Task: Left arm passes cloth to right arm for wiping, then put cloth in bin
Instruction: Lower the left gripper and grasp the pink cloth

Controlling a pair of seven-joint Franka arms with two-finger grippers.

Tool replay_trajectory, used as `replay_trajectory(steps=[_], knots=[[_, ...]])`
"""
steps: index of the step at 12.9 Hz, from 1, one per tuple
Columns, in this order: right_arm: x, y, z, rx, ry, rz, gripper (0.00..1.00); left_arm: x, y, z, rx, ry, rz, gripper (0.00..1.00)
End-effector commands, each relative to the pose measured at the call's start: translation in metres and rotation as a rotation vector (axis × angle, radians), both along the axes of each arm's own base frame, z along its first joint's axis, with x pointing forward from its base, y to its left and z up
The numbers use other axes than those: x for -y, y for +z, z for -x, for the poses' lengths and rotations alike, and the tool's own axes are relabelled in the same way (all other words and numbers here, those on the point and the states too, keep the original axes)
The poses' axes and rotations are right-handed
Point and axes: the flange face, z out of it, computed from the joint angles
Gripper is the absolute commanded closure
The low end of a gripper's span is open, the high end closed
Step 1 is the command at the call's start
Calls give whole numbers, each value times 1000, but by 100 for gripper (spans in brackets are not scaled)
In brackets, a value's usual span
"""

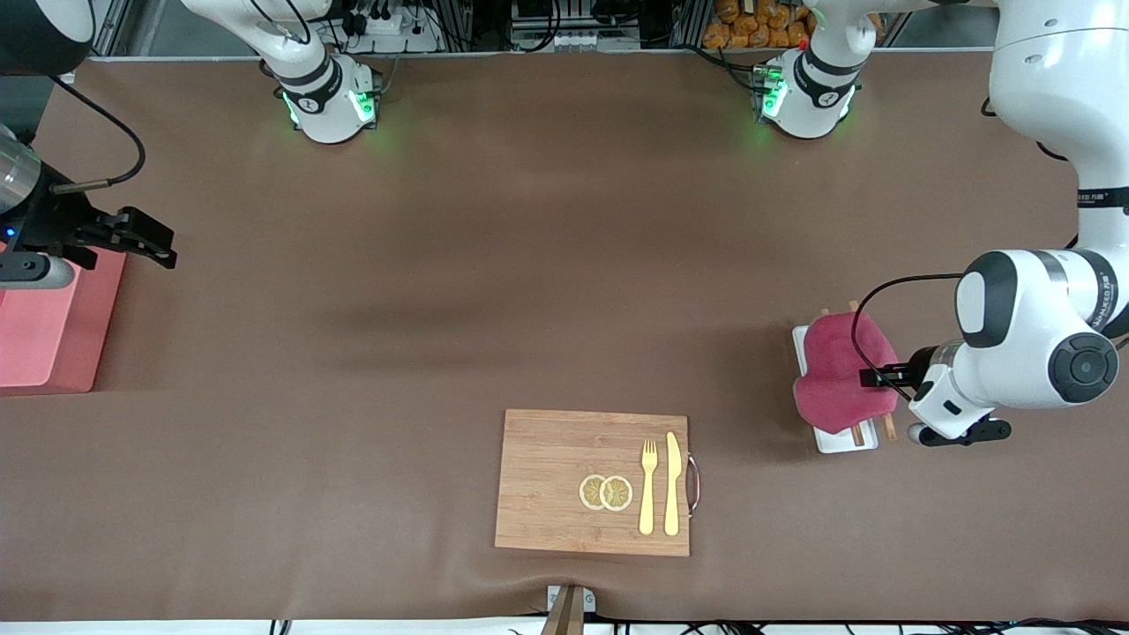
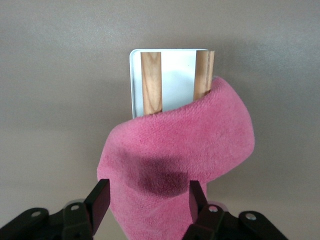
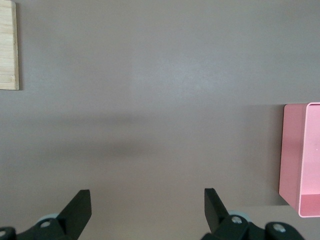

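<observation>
Front view: task barely begun, the cloth [image 1: 842, 375] lies draped on the white tray [image 1: 833, 438] on the right side of the counter at the left arm's end, and the left gripper [image 1: 875, 379] has its fingers [image 2: 100, 196] part-open astride the cloth's edge, not clamped. Handover, wiping and binning all remain; the right gripper [image 1: 145, 240] waits with fingers wide beside the bin [image 1: 53, 339], which is cut off at the frame edge. Wooden strips [image 2: 151, 82] on the tray are partly hidden under the cloth.
</observation>
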Motion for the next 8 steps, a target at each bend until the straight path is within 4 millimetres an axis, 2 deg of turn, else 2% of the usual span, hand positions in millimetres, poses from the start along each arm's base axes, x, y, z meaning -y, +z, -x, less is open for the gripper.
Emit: replay_trajectory(steps=[1,5,8], knots=[[2,2,0,-8,-11,-15,0,3,-1,0,1,8,-1,32],[5,-1,-2,-12,-15,-15,0,8,-3,0,-2,0,-1,36],[5,-1,-2,-11,-17,-15,0,8,-6,0,-7,0,-1,47]])
